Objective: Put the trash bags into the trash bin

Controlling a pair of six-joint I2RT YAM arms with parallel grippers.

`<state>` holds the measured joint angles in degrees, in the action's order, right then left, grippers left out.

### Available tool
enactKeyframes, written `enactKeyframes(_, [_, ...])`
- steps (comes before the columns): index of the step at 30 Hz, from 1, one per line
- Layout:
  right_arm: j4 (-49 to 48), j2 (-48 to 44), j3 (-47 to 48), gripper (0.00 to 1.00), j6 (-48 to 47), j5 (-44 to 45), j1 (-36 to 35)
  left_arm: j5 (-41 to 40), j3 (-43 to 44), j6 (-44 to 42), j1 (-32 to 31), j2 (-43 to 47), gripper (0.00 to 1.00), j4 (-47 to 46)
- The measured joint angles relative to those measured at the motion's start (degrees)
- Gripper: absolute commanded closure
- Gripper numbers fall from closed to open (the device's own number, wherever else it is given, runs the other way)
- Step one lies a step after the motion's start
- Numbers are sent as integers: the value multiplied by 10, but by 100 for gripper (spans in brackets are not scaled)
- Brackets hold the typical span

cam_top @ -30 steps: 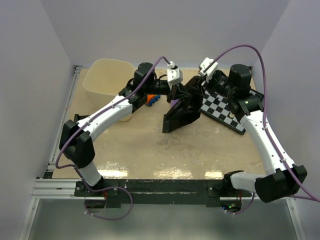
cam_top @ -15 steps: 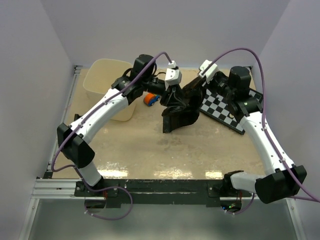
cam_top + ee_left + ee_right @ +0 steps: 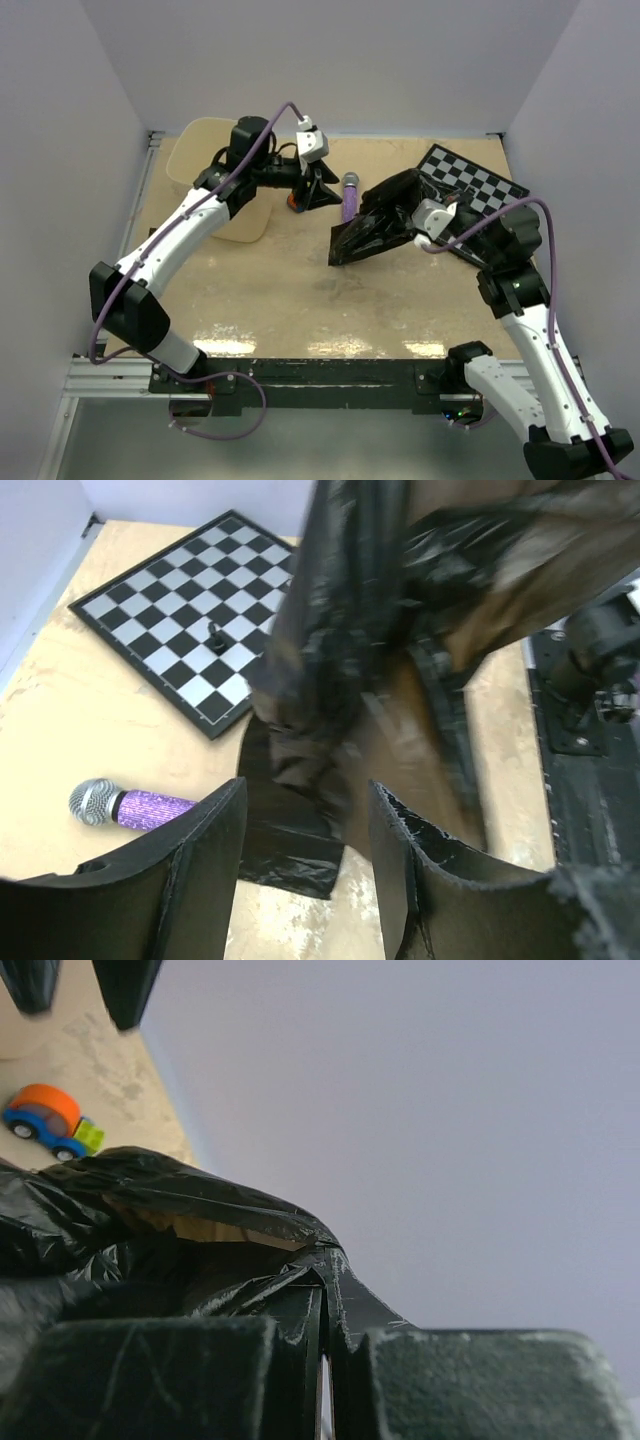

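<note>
1. Now the left gripper point(image 3: 318, 195) has let go; its jaws stand wide and empty.
2. The trash bag point(image 3: 372, 225) hangs pinched in the right gripper's point(image 3: 323, 1355) jaws.
3. The trash bin point(image 3: 180, 160) sits behind the left jaws, not yet filled.

Pale lavender walls point(image 3: 330, 60) around beige tabletop point(image 3: 290, 300)

The tan table point(image 3: 300, 290) bears the trash bin point(image 3: 192, 165), chequered board point(image 3: 482, 180), purple microphone point(image 3: 349, 197) and toy car point(image 3: 52, 1125).

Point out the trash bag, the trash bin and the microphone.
trash bag point(image 3: 372, 228): top view, crumpled middle of the film.
trash bin point(image 3: 186, 150): top view, left wall near the rim.
microphone point(image 3: 155, 807): left wrist view, purple glittery handle.
</note>
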<state>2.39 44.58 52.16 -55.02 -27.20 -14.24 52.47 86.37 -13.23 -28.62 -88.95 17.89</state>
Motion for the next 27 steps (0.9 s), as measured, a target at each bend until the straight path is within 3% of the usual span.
enactKeyframes(9, [-7,7,1,100,-69,-34,-2,-70,-60,75,-45,-12,38,-165])
enactKeyframes(16, [-2,40,3,100,-49,-14,-8,-211,-81,78,-84,36,34,-179])
enactKeyframes(21, [-6,43,5,100,-23,-3,-29,-231,-98,64,-98,75,31,-206])
enactKeyframes(27, [-12,64,27,100,9,10,-45,-232,-96,51,-116,25,29,-229])
